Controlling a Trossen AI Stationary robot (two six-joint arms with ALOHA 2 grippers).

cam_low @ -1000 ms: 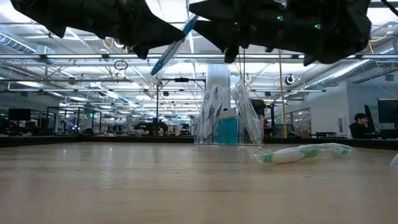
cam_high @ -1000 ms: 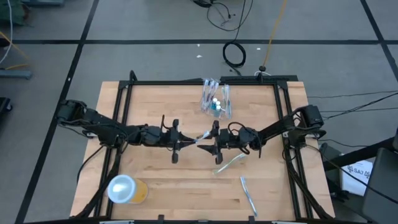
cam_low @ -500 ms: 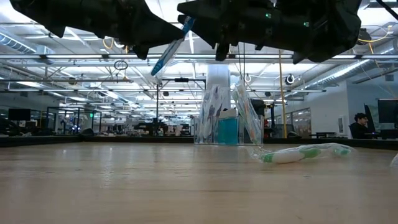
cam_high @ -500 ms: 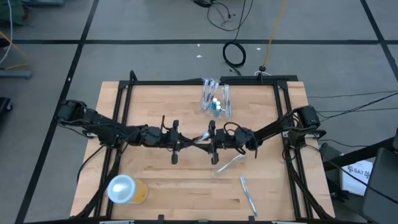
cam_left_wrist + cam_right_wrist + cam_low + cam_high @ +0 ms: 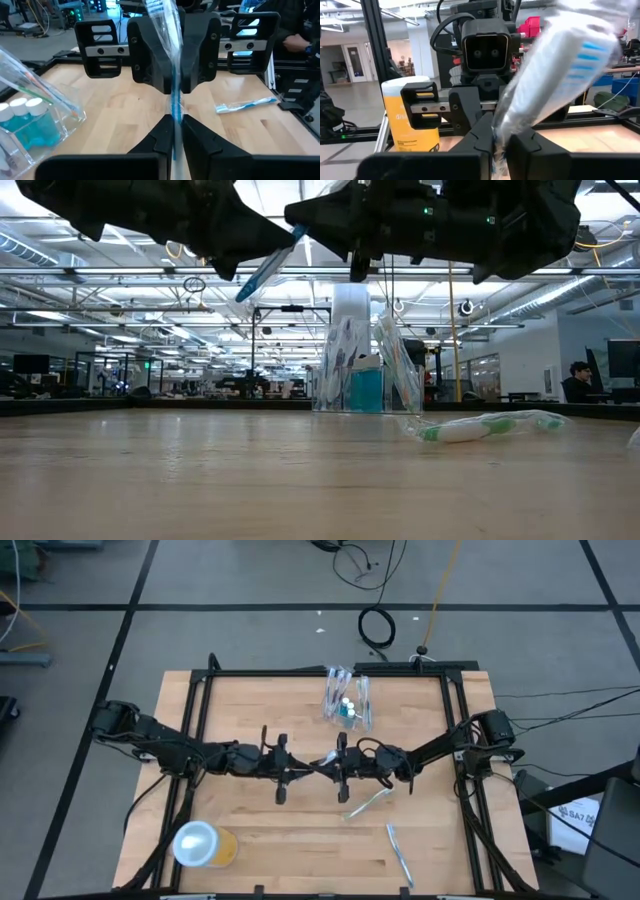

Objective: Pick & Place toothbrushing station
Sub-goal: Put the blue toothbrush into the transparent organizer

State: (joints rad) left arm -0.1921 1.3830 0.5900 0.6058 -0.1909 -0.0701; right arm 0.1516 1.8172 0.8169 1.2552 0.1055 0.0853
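A blue toothbrush in a clear wrapper (image 5: 265, 270) hangs slanted high above the table's middle, between my two grippers. My left gripper (image 5: 305, 768) and my right gripper (image 5: 332, 766) face each other, both shut on it. The clear cup (image 5: 347, 700) with several toothbrushes and teal tubes (image 5: 30, 125) stands on its base at the far middle. A wrapped pale-green toothbrush (image 5: 368, 802) and a blue one (image 5: 398, 852) lie flat on the table, nearer the front right. My left gripper pinches the toothbrush's blue handle (image 5: 175, 107) between its two fingers, coming level from the table's left and lying across the brush. The brush is lifted clear and slanted, its lower end (image 5: 242, 292) below the fingers. My right gripper pinches the wrapped toothbrush just below its head (image 5: 502, 125) between its two fingers, level from the table's right and across the brush. The white head with blue bristles (image 5: 575, 55) sticks up past the fingers.
An orange-yellow canister with a white lid (image 5: 205, 843) stands at the near left. A black frame (image 5: 320, 671) runs round the tabletop. Bare wood lies between the arms and the clear cup.
My right gripper has shut on the upper part of the toothbrush that my left gripper holds. The brush stays slanted in the air, clear of the table.
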